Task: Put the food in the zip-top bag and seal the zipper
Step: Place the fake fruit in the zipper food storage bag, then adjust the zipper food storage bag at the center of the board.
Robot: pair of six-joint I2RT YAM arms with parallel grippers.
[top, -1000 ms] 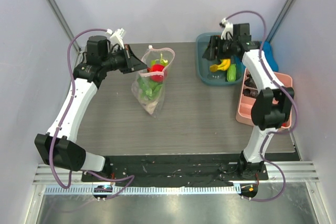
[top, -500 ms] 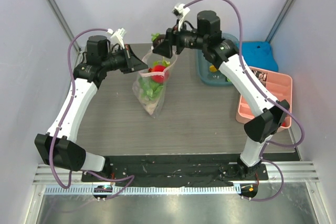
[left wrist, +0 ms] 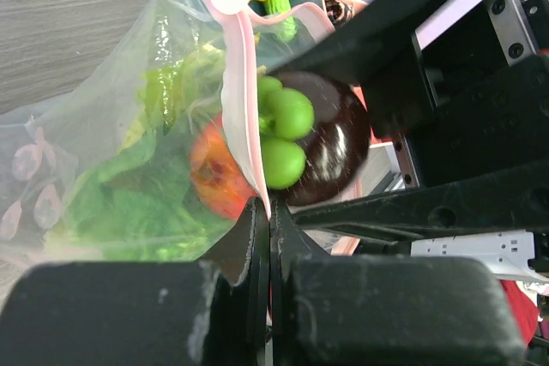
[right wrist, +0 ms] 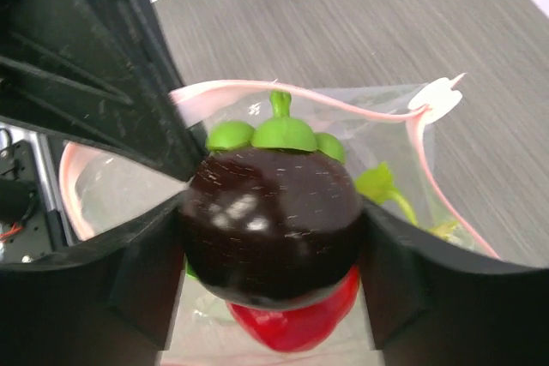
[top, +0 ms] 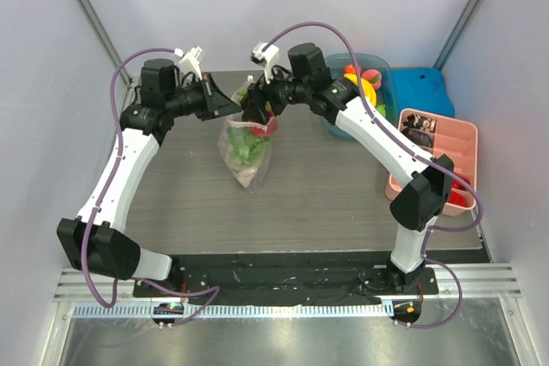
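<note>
Two wrist views reveal what overhead blurs: left pincer (left wrist: 268, 216) clamped on the zipper (left wrist: 244, 92), holding the mouth of the zip-top bag (top: 243, 160) above the desk (top: 334, 186); right pincer (right wrist: 273, 255) releases a dark purple fruit (right wrist: 268, 212) at it, red fruit (right wrist: 296, 321) and lettuce (left wrist: 129, 207) beneath.

**Grey desk, four things on it**

The wood-grain desk (top: 326, 177) carries the zip-top bag (top: 244, 156) left of centre. A teal bin (top: 382, 62) and a blue cloth (top: 419, 87) sit upper right. A pink tray (top: 401, 169) lies along the right edge.
</note>
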